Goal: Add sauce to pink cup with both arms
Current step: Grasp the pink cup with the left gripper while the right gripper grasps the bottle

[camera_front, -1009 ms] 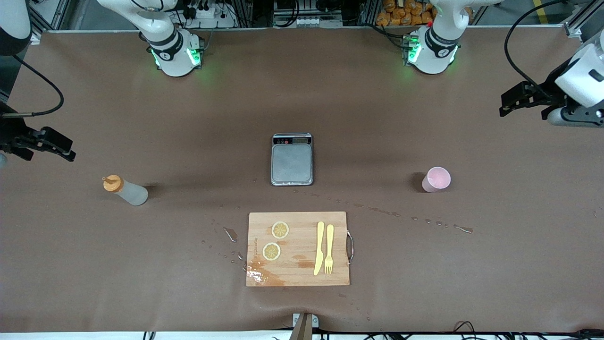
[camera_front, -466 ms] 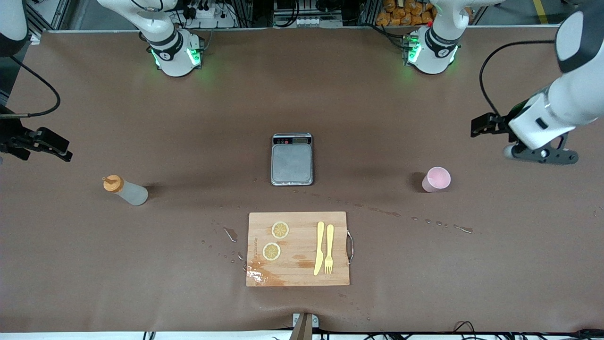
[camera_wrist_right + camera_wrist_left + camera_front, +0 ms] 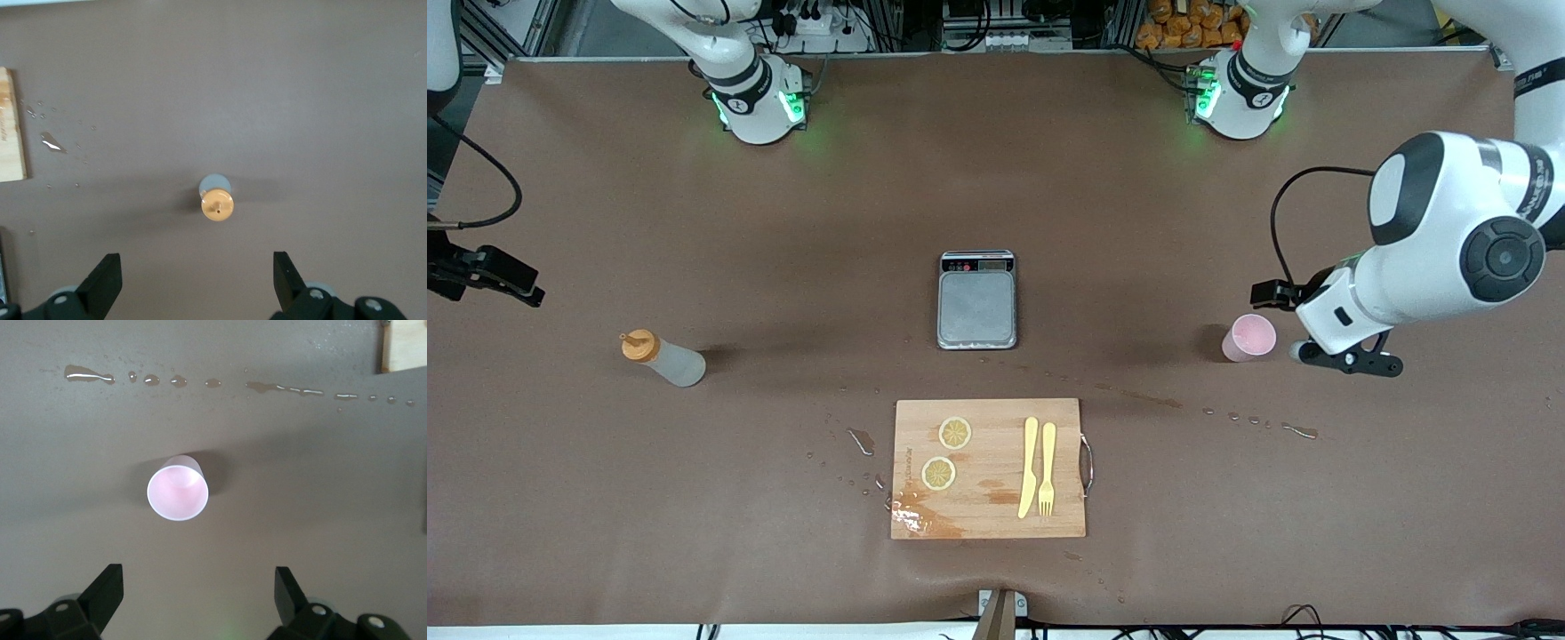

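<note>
The sauce bottle [image 3: 660, 357], whitish with an orange cap, stands upright toward the right arm's end of the table. In the right wrist view it shows from above [image 3: 217, 200]. My right gripper [image 3: 503, 276] hangs open and empty over the table's edge near it [image 3: 197, 257]. The pink cup [image 3: 1249, 337] stands upright and empty toward the left arm's end, and also shows from above in the left wrist view [image 3: 177, 487]. My left gripper [image 3: 1272, 293] is open and empty high in the air, still short of the cup [image 3: 197, 577], not touching it.
A grey scale [image 3: 977, 300] sits mid-table. A wooden cutting board [image 3: 989, 520] nearer the front camera carries two lemon slices [image 3: 955, 433], a yellow knife [image 3: 1029, 467] and a fork [image 3: 1047, 468]. Water drops [image 3: 1263, 420] trail across the mat from board to cup.
My left arm has swung in from the table's end and down, bringing its gripper nearer the pink cup but still well above its height. My right gripper has drifted slightly outward. Bottle and cup have not moved.
</note>
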Controlling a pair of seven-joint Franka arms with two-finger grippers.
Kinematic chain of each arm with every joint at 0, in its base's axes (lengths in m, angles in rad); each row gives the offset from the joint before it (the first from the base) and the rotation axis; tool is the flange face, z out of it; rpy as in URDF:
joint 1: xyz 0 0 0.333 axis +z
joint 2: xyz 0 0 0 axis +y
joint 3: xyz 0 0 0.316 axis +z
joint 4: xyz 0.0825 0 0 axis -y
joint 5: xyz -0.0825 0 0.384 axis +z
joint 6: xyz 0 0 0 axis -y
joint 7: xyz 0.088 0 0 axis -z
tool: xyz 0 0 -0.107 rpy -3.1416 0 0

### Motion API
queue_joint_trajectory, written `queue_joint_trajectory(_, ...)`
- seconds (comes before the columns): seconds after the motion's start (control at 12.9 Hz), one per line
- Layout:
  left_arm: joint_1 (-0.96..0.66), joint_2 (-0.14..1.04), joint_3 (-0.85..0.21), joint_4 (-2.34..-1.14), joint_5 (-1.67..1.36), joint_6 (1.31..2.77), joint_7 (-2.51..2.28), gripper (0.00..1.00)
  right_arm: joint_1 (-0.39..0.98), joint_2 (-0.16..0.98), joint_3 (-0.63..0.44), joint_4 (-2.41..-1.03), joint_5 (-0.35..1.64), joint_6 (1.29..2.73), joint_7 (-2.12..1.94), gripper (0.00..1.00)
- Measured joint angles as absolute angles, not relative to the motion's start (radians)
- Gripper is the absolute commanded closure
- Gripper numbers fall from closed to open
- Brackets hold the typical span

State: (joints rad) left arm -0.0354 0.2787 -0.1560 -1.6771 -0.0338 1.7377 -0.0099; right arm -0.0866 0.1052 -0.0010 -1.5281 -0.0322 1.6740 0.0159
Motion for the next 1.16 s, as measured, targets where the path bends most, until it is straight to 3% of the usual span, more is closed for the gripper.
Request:
queue_joint_trajectory(0.54, -0.008, 0.304, -0.151, -1.899, 0.015, 2.039, -0.01, 0.0, -0.198, 0.146, -0.006, -1.553, -0.023, 1.617, 0.196, 0.0)
queue_joint_trajectory(1.16, 0.043, 0.41, -0.15, -1.951, 0.099, 2.18, -0.007, 0.0, -0.375, 0.301, -0.007, -1.564, 0.241, 1.589, 0.383, 0.0)
